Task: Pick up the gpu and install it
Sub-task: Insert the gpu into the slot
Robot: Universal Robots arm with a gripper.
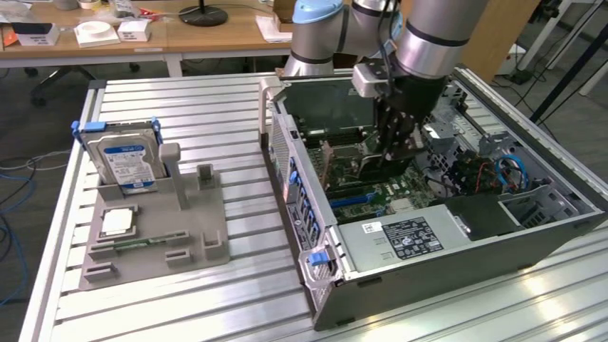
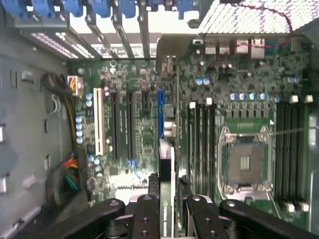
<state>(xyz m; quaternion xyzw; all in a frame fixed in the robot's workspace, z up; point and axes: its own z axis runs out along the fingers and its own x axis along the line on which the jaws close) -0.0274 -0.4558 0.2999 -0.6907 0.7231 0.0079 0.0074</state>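
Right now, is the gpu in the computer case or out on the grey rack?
In the case: the gripper holds the gpu edge-on over the motherboard.

The gripper (image 2: 168,211) grips the gpu (image 2: 166,169) edge-on, one black finger (image 2: 146,216) on each face of the card, whose edge carries a green-and-white label. The card stands upright over the motherboard (image 2: 149,119), its far end reaching the blue expansion slot (image 2: 160,112). Beside that slot lie two black slots and a white slot (image 2: 99,124). On the card's other side sit black memory slots, then the open CPU socket (image 2: 245,162) with its silver frame. Beyond the white slot, coloured cables (image 2: 70,172) bunch against the grey case wall (image 2: 25,124).
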